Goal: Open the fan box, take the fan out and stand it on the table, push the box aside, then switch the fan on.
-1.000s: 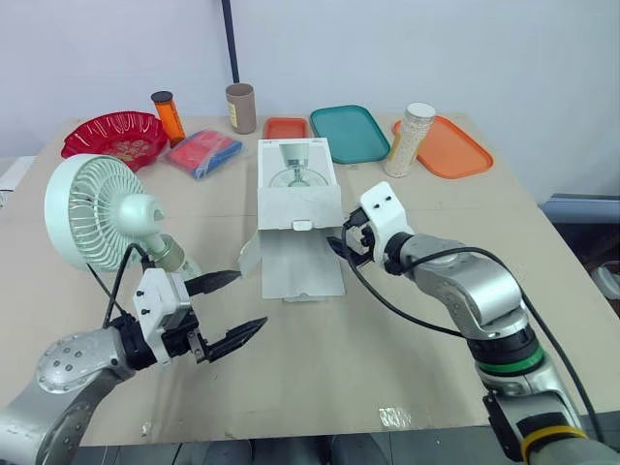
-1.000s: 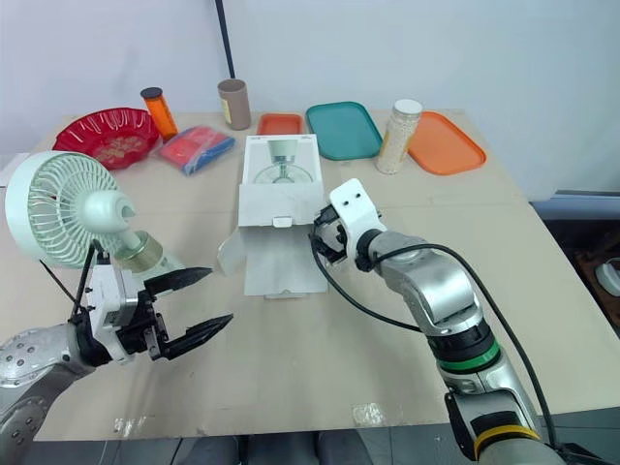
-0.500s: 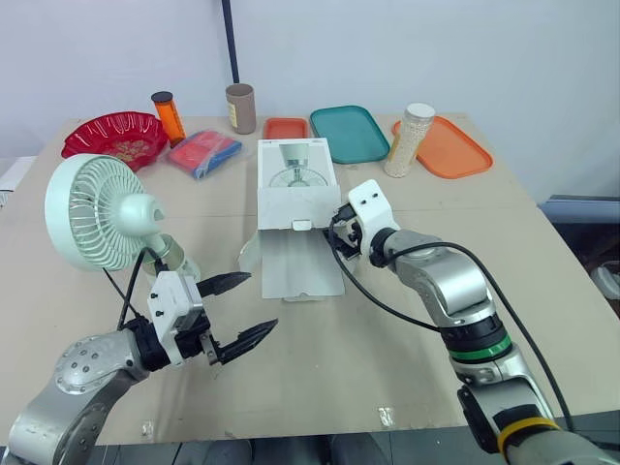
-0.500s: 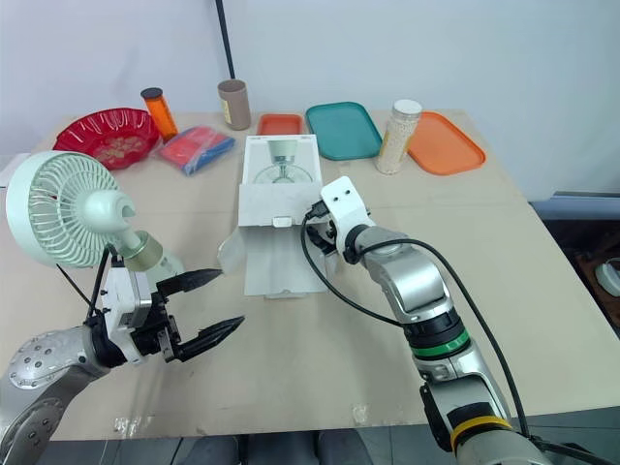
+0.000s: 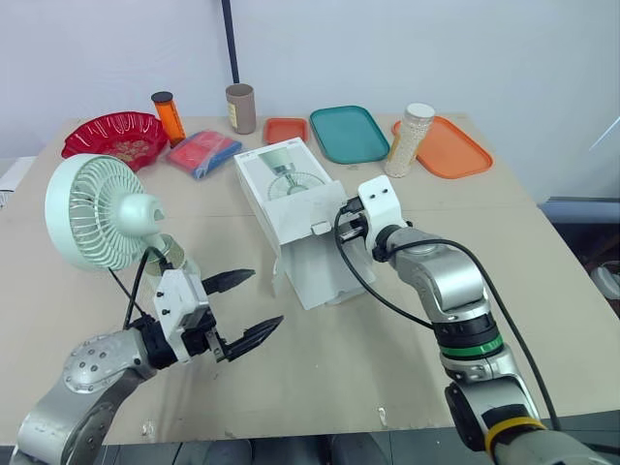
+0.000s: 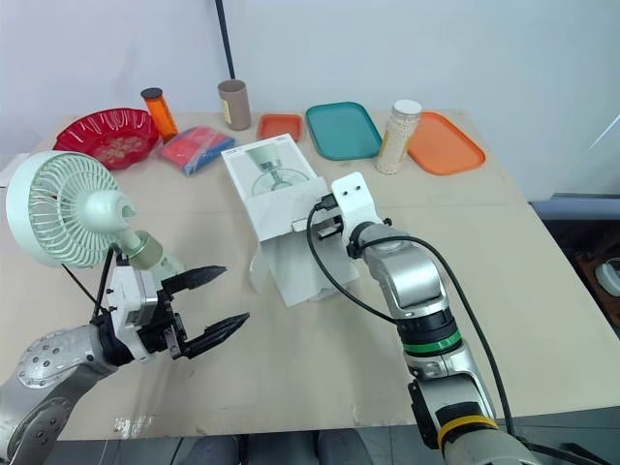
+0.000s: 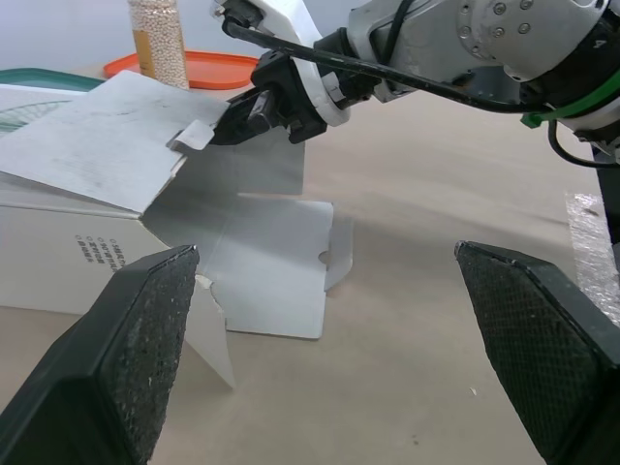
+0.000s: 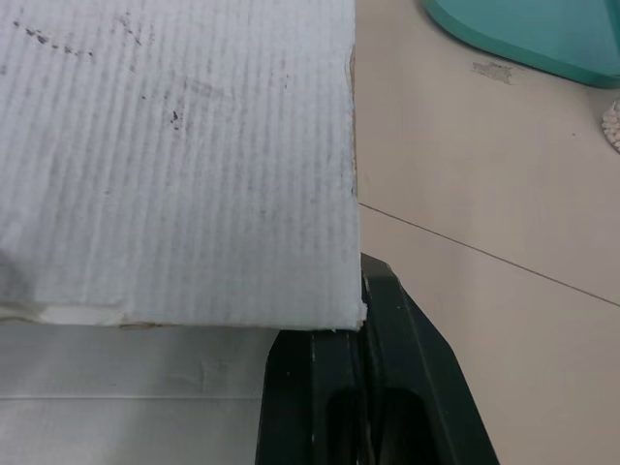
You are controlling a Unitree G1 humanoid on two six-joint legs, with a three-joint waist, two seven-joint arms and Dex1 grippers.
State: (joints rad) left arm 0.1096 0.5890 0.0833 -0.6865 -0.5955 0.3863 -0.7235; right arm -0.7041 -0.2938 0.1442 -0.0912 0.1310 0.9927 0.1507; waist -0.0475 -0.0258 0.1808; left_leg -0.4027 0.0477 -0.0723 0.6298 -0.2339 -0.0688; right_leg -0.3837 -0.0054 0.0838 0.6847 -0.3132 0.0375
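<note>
Standing upright at the left of the table (image 5: 349, 373), the fan (image 5: 100, 211) is nearest the left gripper (image 5: 264, 298), whose fingers are spread wide. The box (image 5: 289, 184) lies centrally, slanted, immediately left of the right gripper (image 5: 341, 229), whose fingers are together against its flap.

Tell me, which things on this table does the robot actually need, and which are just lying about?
Needed for the job: fan, fan box.

Just lying about: red bowl, orange bottle, red-and-blue packet, brown cup, small orange tray, teal tray, grain jar, large orange tray.
</note>
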